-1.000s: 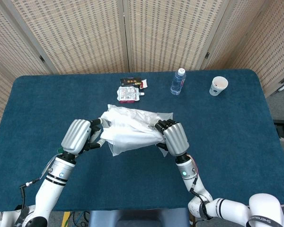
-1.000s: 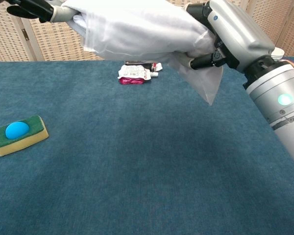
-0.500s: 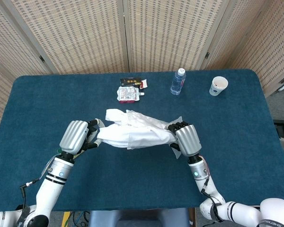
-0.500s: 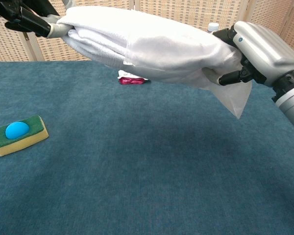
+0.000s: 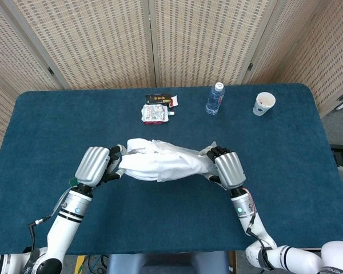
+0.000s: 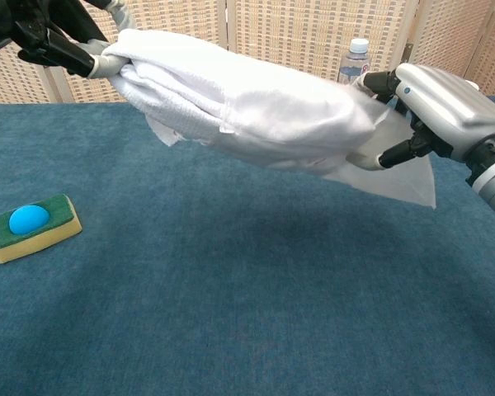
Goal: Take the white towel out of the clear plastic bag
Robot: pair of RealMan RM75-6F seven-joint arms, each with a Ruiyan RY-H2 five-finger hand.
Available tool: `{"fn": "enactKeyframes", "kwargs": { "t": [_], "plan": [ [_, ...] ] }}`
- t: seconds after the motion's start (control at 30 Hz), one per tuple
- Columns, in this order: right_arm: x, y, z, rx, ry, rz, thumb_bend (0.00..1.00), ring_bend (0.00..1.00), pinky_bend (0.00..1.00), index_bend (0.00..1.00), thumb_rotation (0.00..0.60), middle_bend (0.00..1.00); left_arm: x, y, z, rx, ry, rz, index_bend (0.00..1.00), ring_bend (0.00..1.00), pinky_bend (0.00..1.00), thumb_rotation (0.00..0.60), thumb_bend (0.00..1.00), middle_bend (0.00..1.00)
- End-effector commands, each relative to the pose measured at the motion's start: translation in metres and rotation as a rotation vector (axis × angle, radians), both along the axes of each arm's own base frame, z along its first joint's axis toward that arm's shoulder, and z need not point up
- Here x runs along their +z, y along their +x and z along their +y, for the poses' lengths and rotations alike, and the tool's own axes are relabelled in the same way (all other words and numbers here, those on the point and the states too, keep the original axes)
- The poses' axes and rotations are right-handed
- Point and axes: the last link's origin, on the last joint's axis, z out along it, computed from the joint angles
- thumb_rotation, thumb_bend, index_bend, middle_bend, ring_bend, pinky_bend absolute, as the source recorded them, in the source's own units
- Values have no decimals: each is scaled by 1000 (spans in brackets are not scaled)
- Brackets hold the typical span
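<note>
Two hands hold the bundle in the air above the middle of the counter (image 5: 40,131), nearer its front edge than its back. The left hand (image 5: 94,165) has its fingers (image 6: 54,51) closed around one end of the white towel (image 6: 231,103), and the right hand (image 5: 228,170) has its fingers closed around the other end, where the clear plastic bag (image 6: 400,177) hangs out as a loose flap.

The risk, I think, is that the right hand pinches towel and bag together, so that pulling only stretches both and nothing slides out. The thin plastic could also tear, or slip from the fingers, and then the bundle would swing from the left hand. From these views I cannot tell whether the right fingers hold only plastic.

The towel looks thick, soft and rolled, sagging a little between the hands. The bag is hard to see over it, except for the flap at the right.

A sponge (image 6: 31,226) lies near the left edge.
</note>
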Motion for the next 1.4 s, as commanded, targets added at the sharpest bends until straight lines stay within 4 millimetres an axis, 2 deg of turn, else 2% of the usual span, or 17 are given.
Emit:
{"fn": "enactKeyframes", "kwargs": {
  "t": [0.03, 0.13, 0.3, 0.4, 0.43, 0.47, 0.5, 0.63, 0.7, 0.77, 0.87, 1.4],
  "plan": [
    [0, -2, 1, -47, 52, 14, 0, 173, 365, 105, 600, 150, -6, 0, -2, -12, -14, 24, 747, 748, 976, 600, 538, 933],
    [1, 1, 1, -57, 66, 7, 0, 120, 321, 30, 600, 95, -13, 1, -4, -33, -22, 63, 747, 748, 976, 600, 538, 933],
    [2, 3, 2, -60, 80, 15, 0, 103, 306, 17, 600, 83, -23, 1, -7, -43, -36, 87, 747, 748, 977, 600, 538, 933],
    [3, 2, 4, -59, 88, 27, 0, 108, 313, 17, 600, 119, -27, -2, -9, -41, -41, 100, 747, 748, 976, 600, 538, 933],
    [4, 0, 4, -61, 92, 33, 0, 133, 336, 19, 600, 167, -27, -2, -9, -42, -41, 104, 747, 748, 976, 600, 538, 933],
    [4, -1, 5, -63, 97, 43, 0, 175, 365, 32, 600, 226, -28, -3, -9, -41, -41, 108, 747, 748, 976, 600, 538, 933],
    [5, -3, 5, -67, 102, 61, 0, 266, 425, 64, 600, 327, -28, -5, -10, -37, -41, 109, 747, 748, 976, 600, 538, 933],
    [2, -11, 8, -101, 176, 117, 0, 709, 762, 260, 600, 761, -28, -11, -12, -26, -43, 115, 746, 748, 976, 600, 537, 933],
    [0, -14, 10, -121, 226, 138, 0, 843, 880, 336, 600, 897, -28, -14, -13, -18, -46, 115, 747, 748, 976, 600, 538, 933],
    [-2, -15, 12, -132, 258, 143, 0, 936, 954, 371, 600, 981, -29, -16, -14, -14, -48, 117, 746, 748, 976, 600, 538, 933],
    [-5, -15, 17, -149, 286, 139, 0, 999, 999, 404, 600, 1000, -30, -18, -15, -14, -51, 119, 746, 748, 976, 600, 538, 933],
    [-17, -18, 47, -285, 345, 131, 0, 1000, 1000, 426, 600, 1000, -35, -15, -19, -28, -60, 112, 746, 748, 976, 600, 538, 933]
  ]
}}
